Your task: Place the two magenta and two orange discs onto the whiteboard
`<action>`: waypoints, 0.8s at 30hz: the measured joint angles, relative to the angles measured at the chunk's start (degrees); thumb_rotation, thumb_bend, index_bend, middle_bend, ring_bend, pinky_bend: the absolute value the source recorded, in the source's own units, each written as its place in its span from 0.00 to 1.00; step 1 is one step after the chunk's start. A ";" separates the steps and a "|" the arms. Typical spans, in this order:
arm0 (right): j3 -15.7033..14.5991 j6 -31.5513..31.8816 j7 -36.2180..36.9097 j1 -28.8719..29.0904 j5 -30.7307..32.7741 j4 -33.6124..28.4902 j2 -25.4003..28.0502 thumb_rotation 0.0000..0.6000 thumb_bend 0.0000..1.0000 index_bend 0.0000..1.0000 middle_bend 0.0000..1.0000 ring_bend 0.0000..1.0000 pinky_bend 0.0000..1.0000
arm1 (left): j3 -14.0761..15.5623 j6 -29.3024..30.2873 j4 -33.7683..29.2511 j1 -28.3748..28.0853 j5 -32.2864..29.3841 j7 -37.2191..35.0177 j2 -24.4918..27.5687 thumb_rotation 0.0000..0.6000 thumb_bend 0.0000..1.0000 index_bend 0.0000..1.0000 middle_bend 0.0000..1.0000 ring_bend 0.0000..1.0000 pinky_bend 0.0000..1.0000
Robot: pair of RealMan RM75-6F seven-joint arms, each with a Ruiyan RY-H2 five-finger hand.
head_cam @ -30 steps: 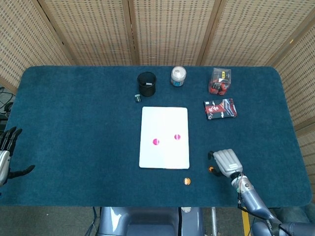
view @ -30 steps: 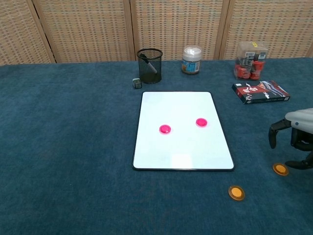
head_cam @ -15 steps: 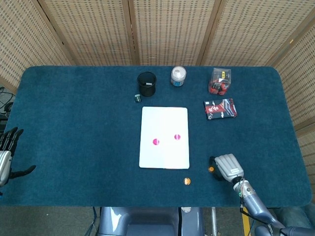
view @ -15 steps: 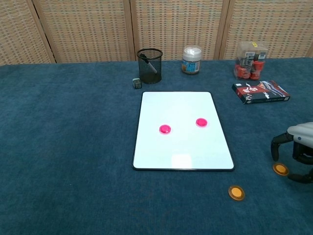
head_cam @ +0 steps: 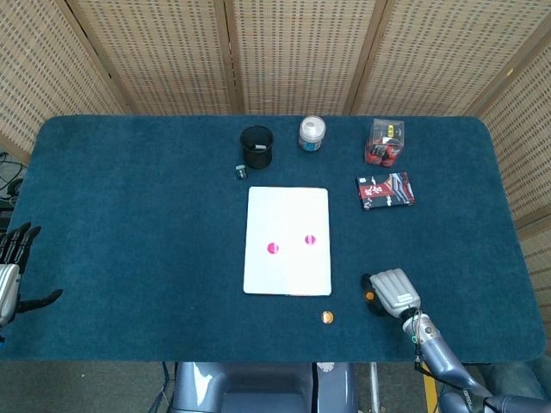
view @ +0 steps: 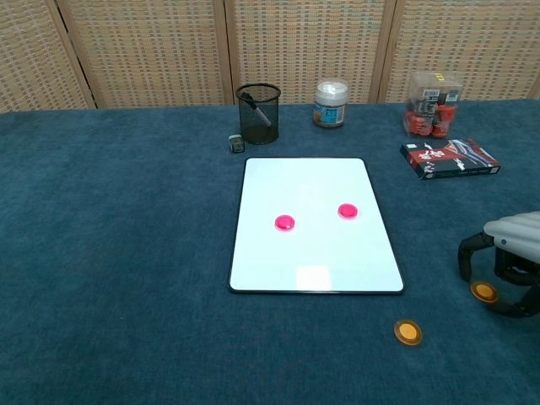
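Nearest the robot, one orange disc (view: 407, 332) lies free on the bench (view: 118, 278), just off the whiteboard's (view: 314, 245) near right corner at about 5 o'clock from the board's middle. A little farther and to the right, at roughly 4 o'clock, the second orange disc (view: 483, 292) sits on the cloth under the right hand (view: 506, 272), whose fingers (view: 467, 253) curve down around it with a gap between them; whether they already touch the disc cannot be told. The left hand (head_cam: 10, 271) hangs at the far left edge of the bench, fingers spread and holding nothing. On the whiteboard, both magenta discs (view: 285, 223) (view: 347, 210) rest side by side near the centre, so half the job looks done and the two orange pieces remain. Beyond the board, at 11 to 1 o'clock, stand a black mesh pen cup (view: 257, 112), a small jar (view: 331, 103), a clear box (view: 432, 103) and a flat card box (view: 449, 158).
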 measured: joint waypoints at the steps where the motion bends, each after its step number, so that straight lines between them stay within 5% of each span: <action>1: 0.04 -0.10 -0.05 -0.05 0.00 0.04 -0.01 1.00 0.34 0.41 0.94 0.98 1.00 | 0.00 -0.01 0.02 0.01 -0.03 -0.02 -0.01 1.00 0.00 0.00 0.00 0.00 0.00; 24: 1.26 -1.68 0.62 -1.25 -1.42 1.39 -0.54 1.00 0.36 0.56 0.94 0.98 1.00 | -0.12 -0.07 0.02 -0.02 -0.17 -0.21 0.08 1.00 0.00 0.00 0.00 0.00 0.00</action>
